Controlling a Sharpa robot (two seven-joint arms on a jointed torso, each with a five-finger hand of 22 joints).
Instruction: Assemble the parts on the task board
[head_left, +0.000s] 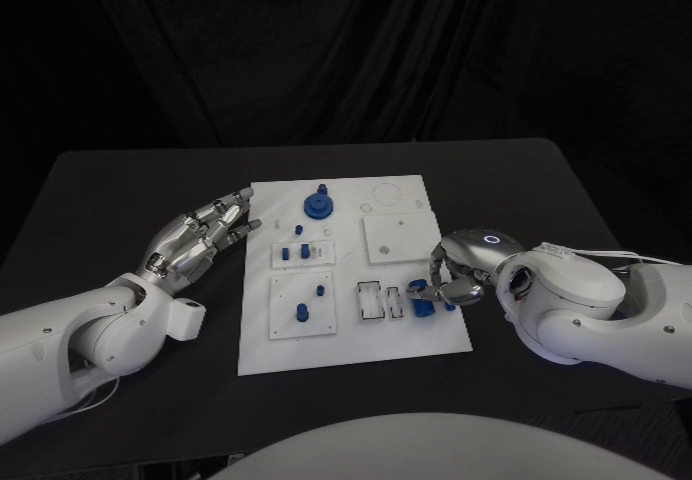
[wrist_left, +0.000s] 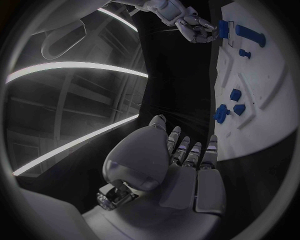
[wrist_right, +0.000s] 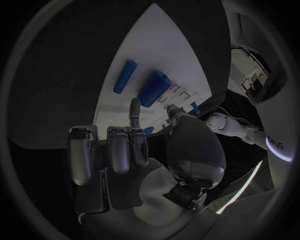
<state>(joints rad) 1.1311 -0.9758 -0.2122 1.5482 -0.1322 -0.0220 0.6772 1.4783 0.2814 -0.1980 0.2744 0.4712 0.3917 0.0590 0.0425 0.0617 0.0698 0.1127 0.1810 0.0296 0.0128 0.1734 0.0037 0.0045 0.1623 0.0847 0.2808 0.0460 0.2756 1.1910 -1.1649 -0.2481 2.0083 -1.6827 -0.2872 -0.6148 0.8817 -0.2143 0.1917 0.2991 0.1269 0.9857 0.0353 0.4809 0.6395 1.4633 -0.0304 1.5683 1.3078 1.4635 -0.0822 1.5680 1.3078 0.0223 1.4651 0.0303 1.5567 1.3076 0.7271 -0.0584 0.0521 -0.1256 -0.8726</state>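
A square black table (head_left: 130, 190) fills the middle of the head view, and a flat white rectangular task board (head_left: 353, 330) lies at its centre. The left hand (head_left: 199, 240), left of centre, hovers just off the board's left edge, holding nothing, with its fingers stretched out and slightly apart. The right hand (head_left: 454, 278), right of centre, curls its fingers over the board's right edge at a small blue part (head_left: 424, 298); whether it grips the part I cannot tell. A round blue part (head_left: 317, 204) stands near the board's top.
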